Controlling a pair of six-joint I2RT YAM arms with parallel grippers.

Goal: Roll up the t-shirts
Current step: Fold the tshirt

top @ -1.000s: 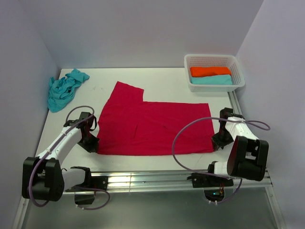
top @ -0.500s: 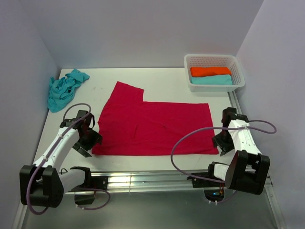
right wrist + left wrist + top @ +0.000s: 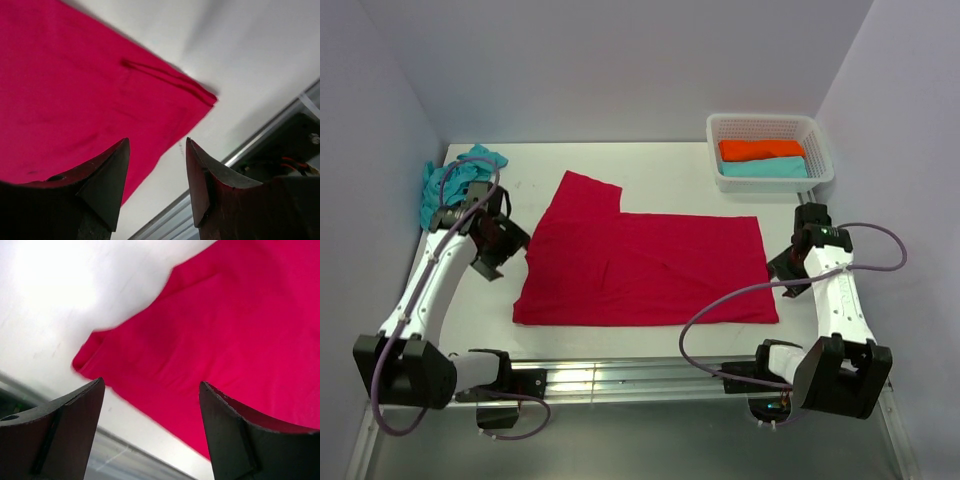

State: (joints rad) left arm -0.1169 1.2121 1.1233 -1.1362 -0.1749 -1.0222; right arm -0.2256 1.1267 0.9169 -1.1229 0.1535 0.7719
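A crimson-red t-shirt (image 3: 640, 265) lies spread flat in the middle of the white table (image 3: 660, 165), one sleeve pointing to the back left. My left gripper (image 3: 502, 243) hovers open just off the shirt's left edge, holding nothing. In the left wrist view the red t-shirt (image 3: 225, 330) and its near left corner show beyond the open left gripper (image 3: 151, 384). My right gripper (image 3: 788, 270) stands open by the shirt's right edge, also holding nothing. In the right wrist view the red t-shirt (image 3: 75, 90) ends in its near right corner beyond the open right gripper (image 3: 157, 141).
A crumpled turquoise t-shirt (image 3: 445, 188) lies at the back left, close behind the left arm. The white basket (image 3: 760, 119) at the back right holds a rolled orange tee (image 3: 760, 149) and a rolled turquoise tee (image 3: 765, 168). A metal rail (image 3: 640, 375) runs along the near edge.
Both grippers have opened and let go of the red shirt's near corners. Both have moved away from the near edge toward the back, the left one farther. The hem now lies flat.
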